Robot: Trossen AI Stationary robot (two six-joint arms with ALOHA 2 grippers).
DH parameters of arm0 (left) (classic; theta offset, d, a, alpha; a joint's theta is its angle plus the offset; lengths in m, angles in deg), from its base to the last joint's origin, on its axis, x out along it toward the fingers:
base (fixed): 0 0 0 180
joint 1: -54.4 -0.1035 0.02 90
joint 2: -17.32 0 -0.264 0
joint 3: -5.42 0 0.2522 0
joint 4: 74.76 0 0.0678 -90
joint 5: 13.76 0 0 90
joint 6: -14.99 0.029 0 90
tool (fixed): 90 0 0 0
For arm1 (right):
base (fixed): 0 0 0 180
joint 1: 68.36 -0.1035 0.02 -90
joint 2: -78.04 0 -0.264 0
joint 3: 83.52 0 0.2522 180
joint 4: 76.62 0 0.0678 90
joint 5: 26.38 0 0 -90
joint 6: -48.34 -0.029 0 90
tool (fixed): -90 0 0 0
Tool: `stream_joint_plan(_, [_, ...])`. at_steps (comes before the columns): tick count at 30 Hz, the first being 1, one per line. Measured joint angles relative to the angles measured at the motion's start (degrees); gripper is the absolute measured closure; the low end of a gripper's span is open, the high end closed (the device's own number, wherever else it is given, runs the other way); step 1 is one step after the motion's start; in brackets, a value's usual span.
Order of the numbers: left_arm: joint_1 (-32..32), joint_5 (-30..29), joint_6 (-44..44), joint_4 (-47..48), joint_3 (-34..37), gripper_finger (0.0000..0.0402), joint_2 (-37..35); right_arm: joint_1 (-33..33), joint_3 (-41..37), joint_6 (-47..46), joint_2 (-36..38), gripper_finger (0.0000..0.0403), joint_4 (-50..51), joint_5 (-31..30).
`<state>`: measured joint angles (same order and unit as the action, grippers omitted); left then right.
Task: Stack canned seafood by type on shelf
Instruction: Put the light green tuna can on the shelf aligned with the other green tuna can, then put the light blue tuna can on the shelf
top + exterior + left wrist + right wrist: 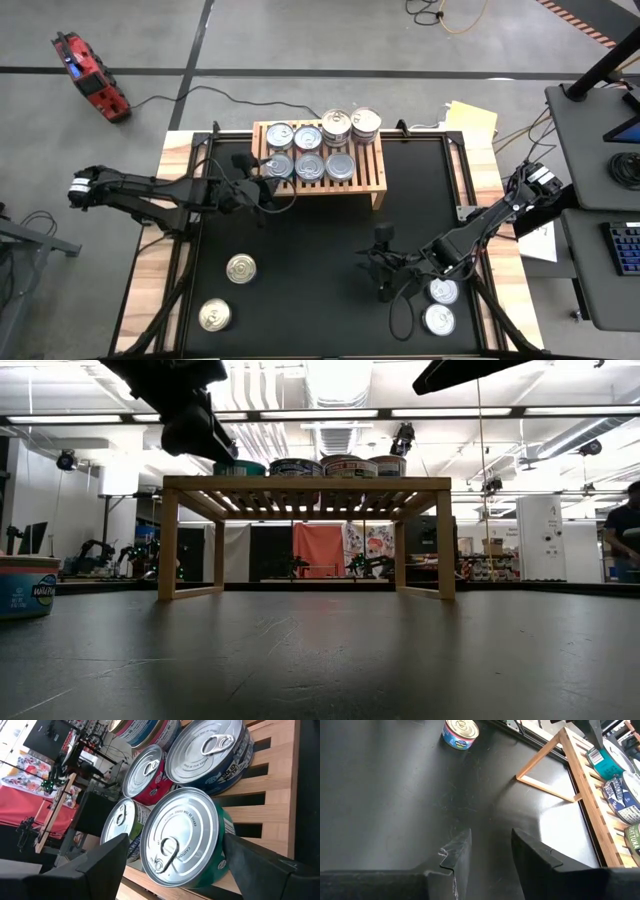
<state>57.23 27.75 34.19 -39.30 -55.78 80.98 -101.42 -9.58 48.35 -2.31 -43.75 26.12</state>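
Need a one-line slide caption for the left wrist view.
Left gripper open around a green-labelled can on the wooden shelf, beside other silver-lidded cans.

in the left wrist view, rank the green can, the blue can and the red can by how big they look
1. green can, between the left gripper's open fingers
2. blue can, close behind it in apparent size
3. red can

The green can is nearest the camera, so true sizes may differ.

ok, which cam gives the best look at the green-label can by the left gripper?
Left wrist view: the green-label can fills the frame between the open left gripper, lid and label clear. High view shows only its lid. Low view: the arm mostly hides it. Right wrist: a teal sliver.
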Motion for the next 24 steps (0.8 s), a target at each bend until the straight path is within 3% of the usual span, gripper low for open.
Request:
stream_joint_plan(14, [-0.1,2.03,1.19,-2.45,-0.54,0.0098,0.0,0.0,0.0,0.0,0.0,0.026,0.06,0.0])
stream_joint_plan(20, [3.41,2.22,0.2,-1.04,-4.18,0.0098,0.0,-0.07,0.0,-1.56,0.02,0.0267,0.63,0.09])
stream_joint_plan(24, [7.07,6.39,-5.62,-1.07,-6.16,0.0098,-0.02,-0.07,0.0,-4.68,0.23,0.0278,2.62,0.44])
